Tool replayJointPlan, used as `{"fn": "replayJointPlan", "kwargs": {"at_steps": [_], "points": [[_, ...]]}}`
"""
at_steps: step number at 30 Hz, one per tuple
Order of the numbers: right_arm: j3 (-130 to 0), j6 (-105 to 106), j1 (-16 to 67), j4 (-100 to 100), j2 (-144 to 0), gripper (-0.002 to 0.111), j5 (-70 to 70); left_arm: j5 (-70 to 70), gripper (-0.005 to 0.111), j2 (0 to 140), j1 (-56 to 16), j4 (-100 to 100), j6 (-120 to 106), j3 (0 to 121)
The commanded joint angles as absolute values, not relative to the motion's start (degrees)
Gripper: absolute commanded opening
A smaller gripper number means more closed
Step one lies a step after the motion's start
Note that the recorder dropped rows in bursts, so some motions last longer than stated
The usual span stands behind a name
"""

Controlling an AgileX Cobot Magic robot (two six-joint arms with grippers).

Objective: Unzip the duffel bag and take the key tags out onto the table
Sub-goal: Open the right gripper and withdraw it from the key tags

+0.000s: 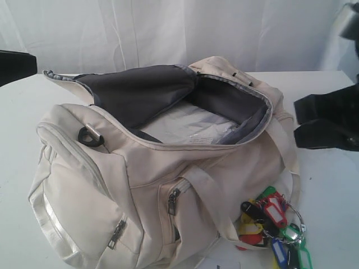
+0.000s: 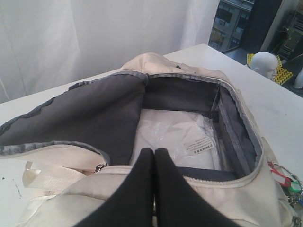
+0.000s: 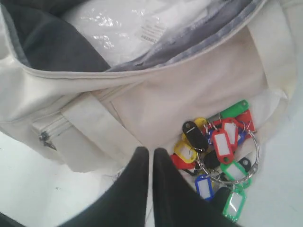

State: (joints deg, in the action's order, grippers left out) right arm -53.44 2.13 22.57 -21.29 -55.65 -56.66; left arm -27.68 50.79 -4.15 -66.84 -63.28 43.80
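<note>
A cream duffel bag point(image 1: 112, 185) lies unzipped on a white table point(image 1: 331, 196), its grey lining and a plastic-wrapped white packet point(image 2: 175, 135) showing inside. The bunch of coloured key tags point(image 3: 218, 156) lies on the table, just beside the bag's front. The left gripper point(image 2: 154, 152) hangs off to the side of the bag's open mouth, black fingers clenched on nothing; the right gripper point(image 3: 147, 152) hangs near the key tags, likewise clenched and empty.
</note>
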Motion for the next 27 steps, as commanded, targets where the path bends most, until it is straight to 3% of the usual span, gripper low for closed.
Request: {"fn": "replayJointPlan", "kwargs": {"at_steps": [1,27], "points": [[-53.7,2.8,22.3,-20.8,-49.7,0.0,-56.0,-28.5,0.0,50.7,-4.1,-68.7,-63.4,43.5],[-53.7,2.8,22.3,-20.8,-42.8,0.0,-56.0,-27.5,0.0,50.7,-4.1,-67.9,-63.4,43.5]]}}
